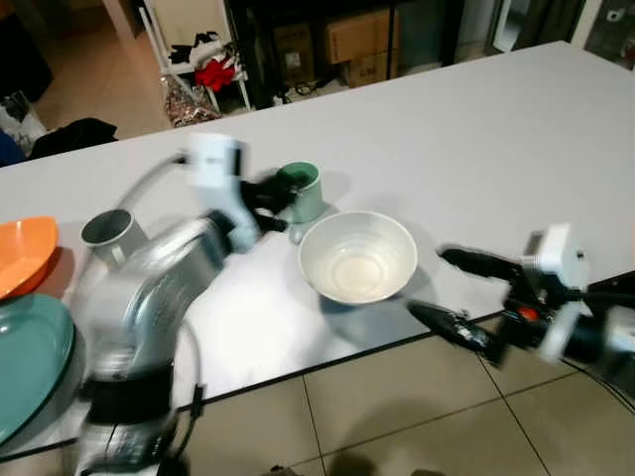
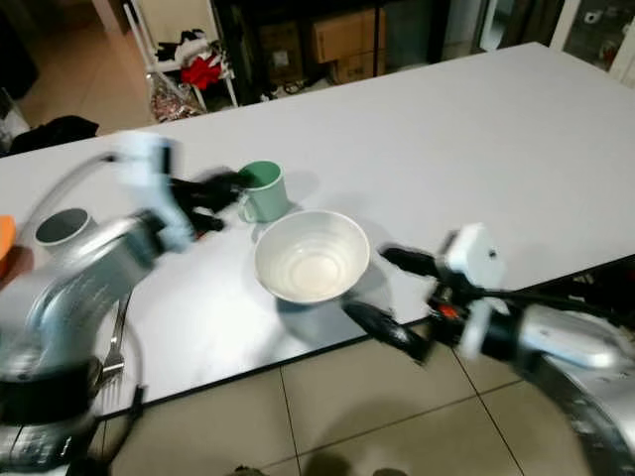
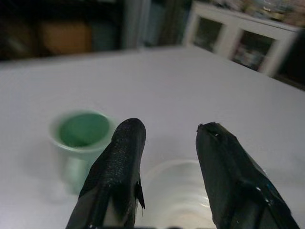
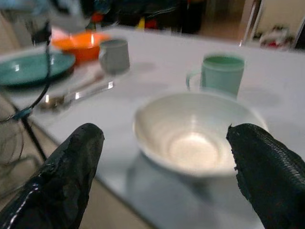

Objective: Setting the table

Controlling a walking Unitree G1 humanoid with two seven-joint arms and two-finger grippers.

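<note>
A white bowl (image 1: pixel 357 256) stands near the front edge of the white table (image 1: pixel 476 139), with a green mug (image 1: pixel 301 190) just behind it to the left. My left gripper (image 1: pixel 273 206) hovers high above the table, open, nothing between its fingers. My right gripper (image 1: pixel 435 283) is at the table's front edge, just right of the bowl (image 4: pixel 195 136), open wide and empty. A grey mug (image 1: pixel 111 233), an orange bowl (image 1: pixel 22 253) and a teal plate (image 1: pixel 25 357) sit at the left end. A fork (image 2: pixel 112 342) lies near the front edge.
Tiled floor (image 1: pixel 417 407) lies below the table's front edge. Behind the table stand a white chair with clothes (image 1: pixel 203 64) and dark shelving with cardboard boxes (image 1: pixel 357 40). The table's right half is bare.
</note>
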